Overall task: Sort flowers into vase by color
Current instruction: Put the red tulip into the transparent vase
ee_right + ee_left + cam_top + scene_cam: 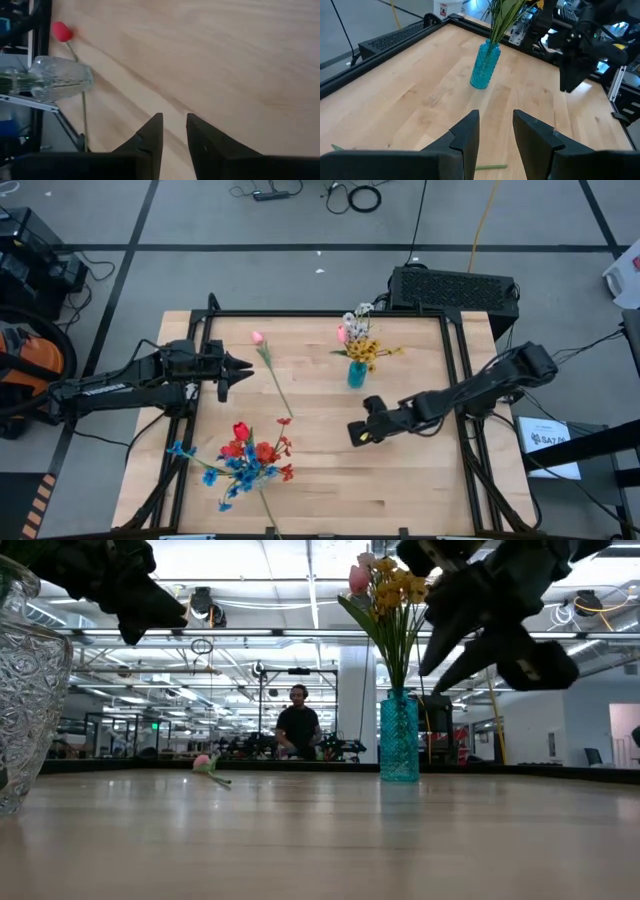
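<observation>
A pink tulip (pixel 257 337) lies flat on the wooden table, its green stem (pixel 280 392) running toward the near edge. A teal vase (pixel 357 375) stands mid-table with yellow, pink and white flowers. A clear glass vase (pixel 30 690) at the near left holds red and blue flowers (pixel 245 458). My left gripper (pixel 240 368) is open and hovers just left of the tulip's stem, a piece of which shows below its fingers (pixel 492 167). My right gripper (pixel 355 430) is closing above bare wood, right of the stem, facing the tulip (pixel 61 31) and the glass vase (pixel 62 80).
A black metal frame (pixel 450 360) edges the table. A black box (pixel 455 288) sits behind the far right corner. Bare wood spreads between the two vases and along the near right. A person (pixel 298 725) stands far off in the room beyond the table.
</observation>
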You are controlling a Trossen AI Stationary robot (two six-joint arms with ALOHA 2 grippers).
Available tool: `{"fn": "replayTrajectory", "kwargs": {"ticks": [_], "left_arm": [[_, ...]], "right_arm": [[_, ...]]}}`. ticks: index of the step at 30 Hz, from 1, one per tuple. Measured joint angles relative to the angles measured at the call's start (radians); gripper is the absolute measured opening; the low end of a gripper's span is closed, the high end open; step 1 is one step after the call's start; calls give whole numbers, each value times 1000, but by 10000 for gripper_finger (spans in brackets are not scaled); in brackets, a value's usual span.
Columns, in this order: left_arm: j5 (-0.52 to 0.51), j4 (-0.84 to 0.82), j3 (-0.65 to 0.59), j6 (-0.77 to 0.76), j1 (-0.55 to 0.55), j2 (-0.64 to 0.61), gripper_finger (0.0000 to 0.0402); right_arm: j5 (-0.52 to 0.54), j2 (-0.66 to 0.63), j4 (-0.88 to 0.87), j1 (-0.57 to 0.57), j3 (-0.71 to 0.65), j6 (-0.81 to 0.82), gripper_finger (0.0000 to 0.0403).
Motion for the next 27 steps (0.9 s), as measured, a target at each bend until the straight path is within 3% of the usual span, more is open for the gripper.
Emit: {"fn": "replayTrajectory", "kwargs": {"ticks": [7, 14, 20, 22, 27], "left_arm": [[-13, -52, 5, -81, 0, 0, 125], [-232, -297, 110, -222, 0, 0, 125], [-284, -486, 167, -374, 0, 3, 125], [-284, -584, 175, -489, 0, 15, 125], [-137, -774, 179, -794, -3, 31, 124]], "right_arm": [[-5, 30, -71, 0, 0, 37, 46], [-33, -11, -286, -14, -1, 67, 32], [-86, -53, -445, -52, -2, -57, 15], [-102, -63, -502, -68, -2, -107, 9], [-137, -81, -646, -108, -2, -250, 1]]}}
